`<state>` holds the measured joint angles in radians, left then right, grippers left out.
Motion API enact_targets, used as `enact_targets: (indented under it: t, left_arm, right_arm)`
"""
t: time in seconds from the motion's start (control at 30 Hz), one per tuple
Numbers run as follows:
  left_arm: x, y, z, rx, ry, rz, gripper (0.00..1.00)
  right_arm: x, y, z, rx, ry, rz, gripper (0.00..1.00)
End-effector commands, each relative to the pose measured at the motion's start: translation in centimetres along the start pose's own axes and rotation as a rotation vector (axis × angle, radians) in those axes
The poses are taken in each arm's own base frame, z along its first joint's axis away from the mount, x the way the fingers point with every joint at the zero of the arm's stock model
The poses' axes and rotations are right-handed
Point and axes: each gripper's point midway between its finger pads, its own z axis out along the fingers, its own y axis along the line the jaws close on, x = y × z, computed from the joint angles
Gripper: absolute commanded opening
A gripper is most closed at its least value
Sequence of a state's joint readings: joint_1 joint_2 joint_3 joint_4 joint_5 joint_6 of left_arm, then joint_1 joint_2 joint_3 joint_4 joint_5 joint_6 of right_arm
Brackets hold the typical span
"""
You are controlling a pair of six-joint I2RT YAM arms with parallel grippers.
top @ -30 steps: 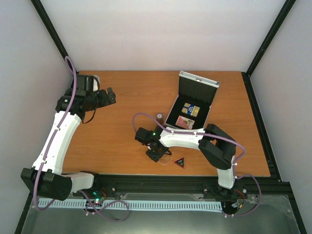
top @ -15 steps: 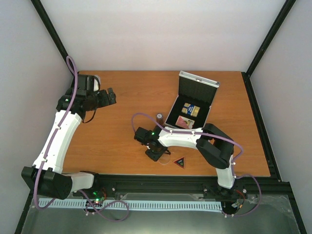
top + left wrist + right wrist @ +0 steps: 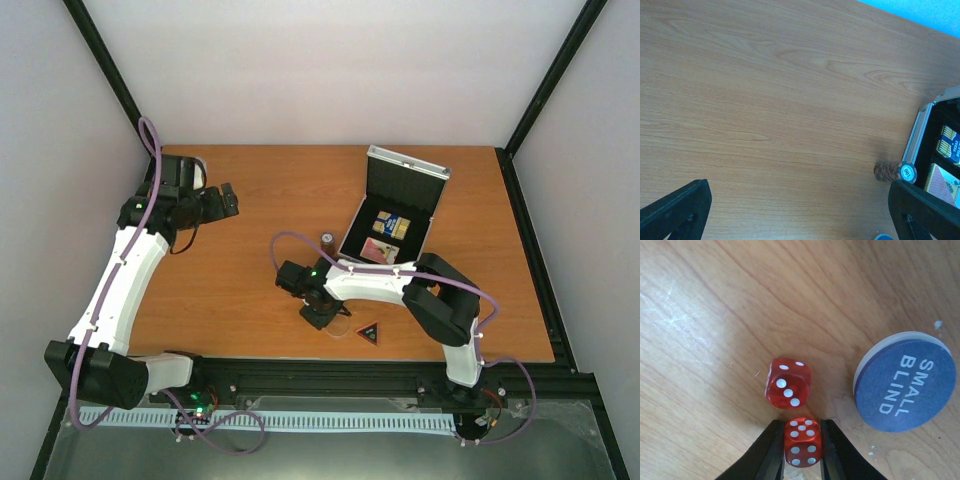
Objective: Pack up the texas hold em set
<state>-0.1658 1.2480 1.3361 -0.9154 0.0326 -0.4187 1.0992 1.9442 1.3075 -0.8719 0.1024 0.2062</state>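
Observation:
The silver case [image 3: 404, 170] stands open at the back right, with a blue-gold deck [image 3: 393, 227] and a red deck [image 3: 380, 251] lying in its black lining. A dark cylinder [image 3: 327, 238] stands just left of the case. A black triangle [image 3: 369, 333] lies near the front edge. My right gripper [image 3: 802, 440] is low on the table, shut on a red die [image 3: 802, 444]. A second red die [image 3: 787, 382] lies just ahead of it, and a blue "SMALL BLIND" chip [image 3: 905, 382] lies to the right. My left gripper [image 3: 225, 198] is open and empty at the far left. The clear disc does not show clearly.
The left wrist view shows bare wood, the cylinder [image 3: 895, 170] and the case's rim [image 3: 917, 135] at its right edge. Black frame posts border the table, with a rail along the front.
My left gripper has stayed almost still. My right gripper has stayed almost still at the dice.

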Motion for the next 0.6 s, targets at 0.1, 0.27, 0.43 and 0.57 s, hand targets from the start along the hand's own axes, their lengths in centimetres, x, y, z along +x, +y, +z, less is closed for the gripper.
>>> enact_targets:
  t: [0.1, 0.27, 0.43, 0.57]
  left_arm:
    - [0.1, 0.0, -0.6, 0.0, -0.012, 0.014, 1.0]
    - [0.2, 0.0, -0.5, 0.006, -0.013, 0.012, 1.0]
    - [0.3, 0.0, -0.6, 0.004, -0.014, 0.015, 1.0]
    - [0.3, 0.1, -0.8, -0.002, -0.015, 0.023, 1.0]
  right_arm:
    - [-2.8, -1.0, -4.2, 0.038, -0.088, 0.012, 0.2]
    - [-4.3, -2.6, -7.3, 0.081, -0.147, 0.043, 0.2]
    - [-3.9, -6.9, -8.3, 0.168, -0.138, 0.147, 0.17]
    - [-2.6, -11.2, -8.8, 0.197, -0.134, 0.277, 0.17]
